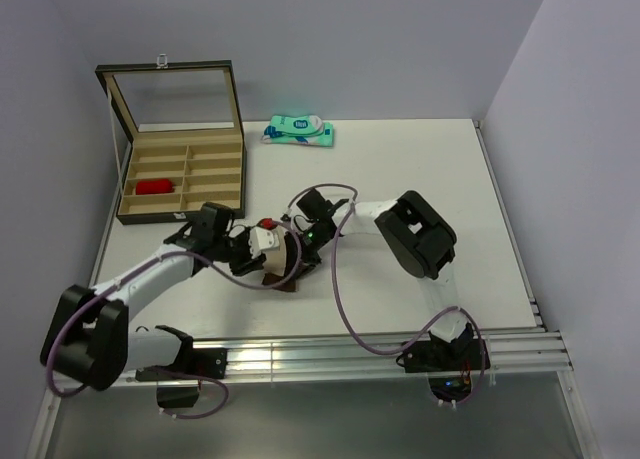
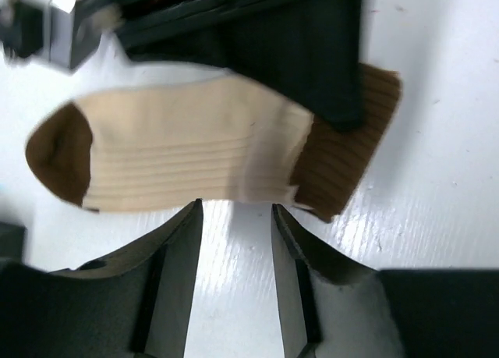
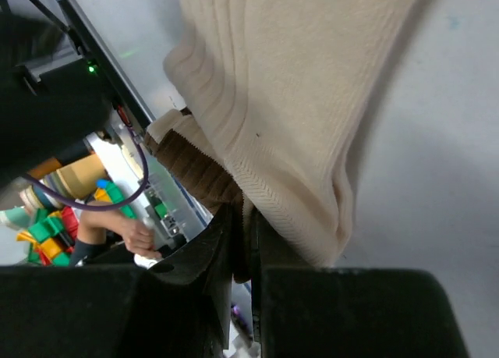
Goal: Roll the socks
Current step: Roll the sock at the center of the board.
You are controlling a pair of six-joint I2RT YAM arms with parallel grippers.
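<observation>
Beige sock: lies toward the desk's front edge, left of the middle, between the two claws. In the left wrist view it is flat on the desk and not rolled.
Toe: brown, at the end away from the right claw.
Cuff: brown and ribbed, partly under the right claw's dark finger.
Right claw: pressed almost together, pinching the beige sock where the brown cuff meets the cream ribbing. From above it reaches the sock from the right.
Left claw: spread, with bare desk between its fingers. The tips stop just short of the sock's long edge and hold nothing. From above it sits at the sock's left side.
Red sock: bunched in a compartment of the box's left column, toward the front, well apart from the beige one.
Box: tan, with divided compartments, at the desk's back-left corner.
Lid: stands open behind the box, with a clear pane in a dark frame.
Packet: teal and white, flat near the desk's back edge, just right of the box.
Desk: white.
</observation>
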